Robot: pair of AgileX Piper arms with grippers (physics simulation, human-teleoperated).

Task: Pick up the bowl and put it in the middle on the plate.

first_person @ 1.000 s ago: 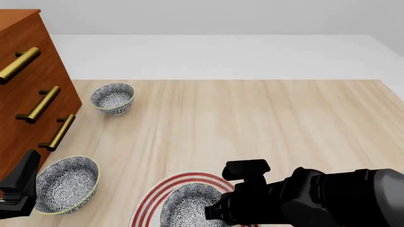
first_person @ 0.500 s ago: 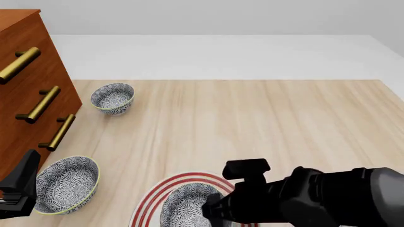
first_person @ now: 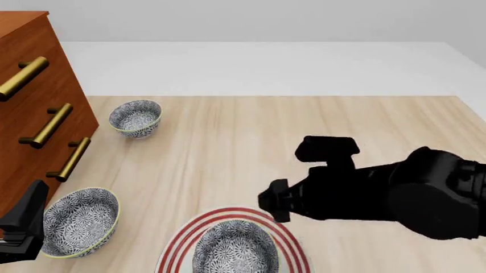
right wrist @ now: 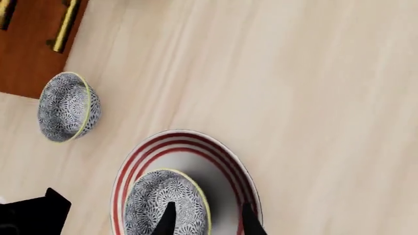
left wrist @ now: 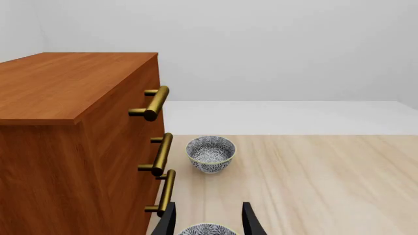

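The pale wooden table (first_person: 319, 125) fills most of the front view, running from the white floor at the top down to the bottom edge. At the left edge stands a reddish-brown chest of drawers (first_person: 31, 96) with three brass bar handles (first_person: 47, 126) stepping down its face.

The right arm (first_person: 425, 190), a bulky black mass, reaches in from the right at mid-height, and its gripper (first_person: 272, 200) hangs above the table just past the upper right rim of the plate. In the right wrist view its two dark fingertips (right wrist: 168, 221) stand parted with nothing between them, above the bowl and plate.

The plate (first_person: 199, 226), white with red rings, lies at the bottom centre, partly cut off by the frame. The bowl (first_person: 235, 247) sits inside it, upright, near its middle, and is free of either gripper.

A second patterned bowl (first_person: 79, 222) rests at the lower left, just beside the left gripper (first_person: 23, 230), whose black body shows at the left edge. In the left wrist view its fingers (left wrist: 250, 220) are spread apart over that bowl's rim (left wrist: 206, 229), gripping nothing.

A third, smaller-looking bowl (first_person: 136, 118) stands at the upper left, near the chest's front corner, well apart from the others.
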